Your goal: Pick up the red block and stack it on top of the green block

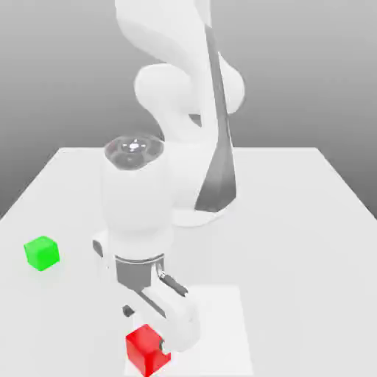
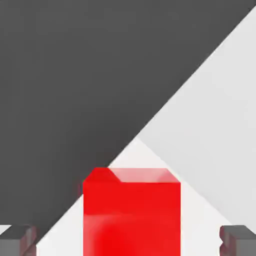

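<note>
Red block (image 2: pixel 131 212) between spread pincer (image 2: pixel 131 240) fingers, white table (image 1: pixel 294 221), grey backdrop

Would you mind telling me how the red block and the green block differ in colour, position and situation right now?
The red block is bright red; the green block is bright green. The red block sits directly beneath the gripper, between its open fingers, while the green block stands alone, apart from the arm. The red block lies nearer the camera in the exterior view; the green block lies farther back, toward that view's left. Both are small plain cubes resting on the table.
</note>
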Robot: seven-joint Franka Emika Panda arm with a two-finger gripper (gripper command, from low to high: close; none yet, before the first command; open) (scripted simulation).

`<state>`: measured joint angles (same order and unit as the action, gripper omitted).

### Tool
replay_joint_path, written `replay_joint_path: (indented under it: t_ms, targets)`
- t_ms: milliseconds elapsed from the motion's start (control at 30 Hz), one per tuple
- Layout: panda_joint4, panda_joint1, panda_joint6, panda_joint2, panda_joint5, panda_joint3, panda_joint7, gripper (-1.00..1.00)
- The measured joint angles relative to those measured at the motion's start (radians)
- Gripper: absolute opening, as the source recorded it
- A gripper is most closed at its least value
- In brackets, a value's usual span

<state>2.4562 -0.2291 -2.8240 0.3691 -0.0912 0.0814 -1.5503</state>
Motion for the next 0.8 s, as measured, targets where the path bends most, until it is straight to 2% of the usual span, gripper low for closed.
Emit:
replay_joint_path:
  t_ms: [233,400,600,800]
  targets:
    - [-0.001,0.001,-0.007,0.007,-0.003,-0.001,-0.003,-1.0]
    - [0.027,-0.02,0.119,-0.147,0.036,0.017,0.019,-1.0]
    - [0.14,-0.165,0.144,-0.279,0.03,-0.16,-0.187,-1.0]
    - [0.268,-0.467,0.154,-0.424,0.021,-0.301,-0.434,-1.0]
